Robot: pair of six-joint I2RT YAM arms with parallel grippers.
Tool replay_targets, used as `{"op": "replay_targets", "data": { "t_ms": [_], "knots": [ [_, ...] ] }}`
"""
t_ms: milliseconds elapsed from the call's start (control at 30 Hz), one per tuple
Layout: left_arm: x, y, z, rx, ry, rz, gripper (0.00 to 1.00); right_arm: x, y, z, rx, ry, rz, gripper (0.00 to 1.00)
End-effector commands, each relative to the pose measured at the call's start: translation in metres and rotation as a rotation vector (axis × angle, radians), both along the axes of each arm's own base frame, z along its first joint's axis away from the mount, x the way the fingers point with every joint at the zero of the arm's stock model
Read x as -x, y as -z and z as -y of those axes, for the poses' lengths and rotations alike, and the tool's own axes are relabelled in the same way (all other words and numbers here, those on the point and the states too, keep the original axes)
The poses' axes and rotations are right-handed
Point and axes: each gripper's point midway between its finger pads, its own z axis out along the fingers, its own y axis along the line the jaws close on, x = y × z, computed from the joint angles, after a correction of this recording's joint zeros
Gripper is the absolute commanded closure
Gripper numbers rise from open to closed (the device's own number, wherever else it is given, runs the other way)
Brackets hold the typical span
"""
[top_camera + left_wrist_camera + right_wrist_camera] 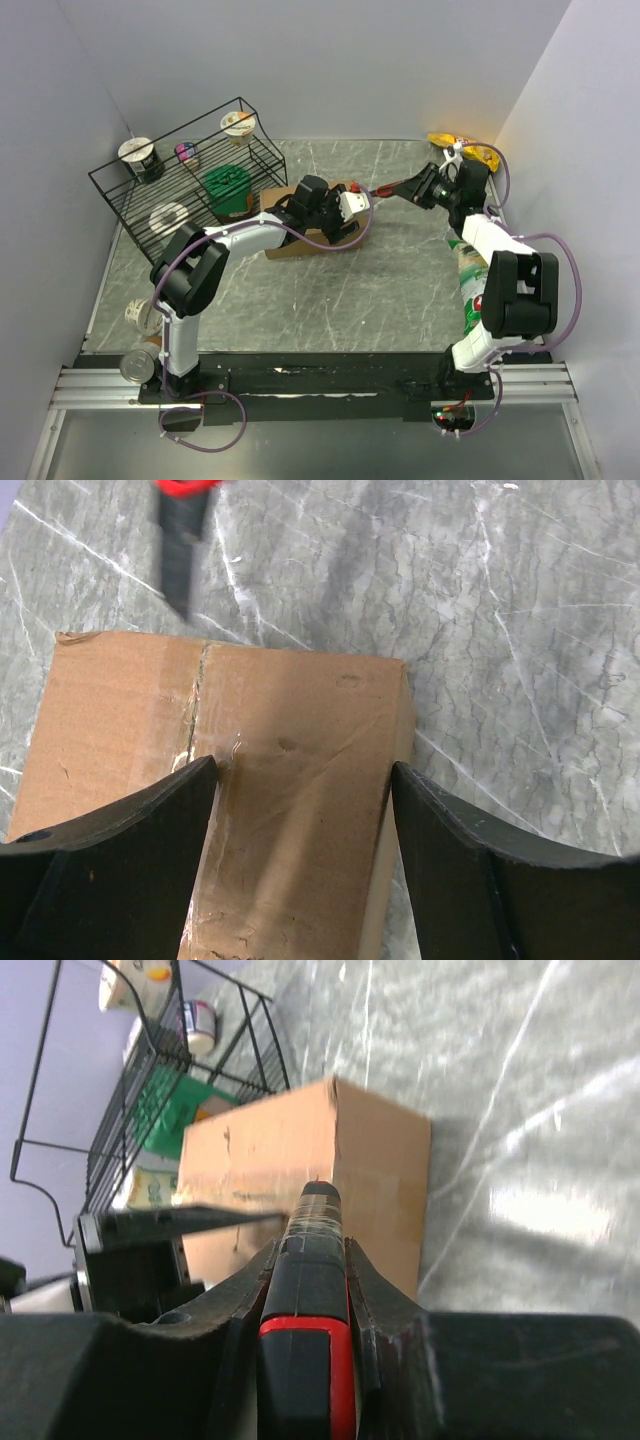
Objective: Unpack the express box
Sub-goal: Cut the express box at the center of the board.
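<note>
The express box [300, 243] is a plain brown carton lying mid-table with its flaps down and its taped centre seam showing in the left wrist view [290, 720]. My left gripper [348, 215] is open low over the box's right end. One of its fingers [150, 850] is over the seam, the other by the box's side edge. My right gripper [425, 188] is shut on a black and red cutter [305, 1300]. The cutter's tip [385, 190] points at the box's right end from a short way off. The box also shows in the right wrist view [380, 1150].
A black wire rack [180, 185] stands at the back left, touching the box, holding cups and a green canister [228, 190]. A yellow packet [465, 150] lies at the back right, a green snack bag [468, 280] by the right arm, and a can [135, 365] by the left base.
</note>
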Motion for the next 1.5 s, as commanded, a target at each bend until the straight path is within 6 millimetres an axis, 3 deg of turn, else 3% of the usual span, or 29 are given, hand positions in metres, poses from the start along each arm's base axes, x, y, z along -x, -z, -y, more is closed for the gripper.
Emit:
{"op": "replay_targets", "data": {
  "t_ms": [0, 367, 933, 1100, 1467],
  "knots": [
    [-0.006, 0.005, -0.007, 0.001, -0.037, -0.025, 0.25, -0.030, -0.040, 0.004, 0.011, 0.009, 0.146, 1.00],
    [-0.008, 0.006, -0.008, -0.001, -0.042, -0.026, 0.25, -0.050, -0.025, -0.001, 0.027, 0.011, 0.125, 1.00],
    [-0.010, 0.009, -0.009, -0.001, -0.045, -0.033, 0.26, -0.039, -0.013, -0.019, -0.048, -0.054, 0.058, 1.00],
    [-0.012, 0.012, -0.009, -0.004, -0.055, -0.031, 0.26, -0.023, -0.010, -0.023, -0.066, -0.082, -0.016, 1.00],
    [-0.028, 0.025, -0.010, -0.005, -0.145, -0.067, 0.32, 0.033, 0.008, -0.030, -0.107, -0.117, -0.166, 1.00]
  ]
}}
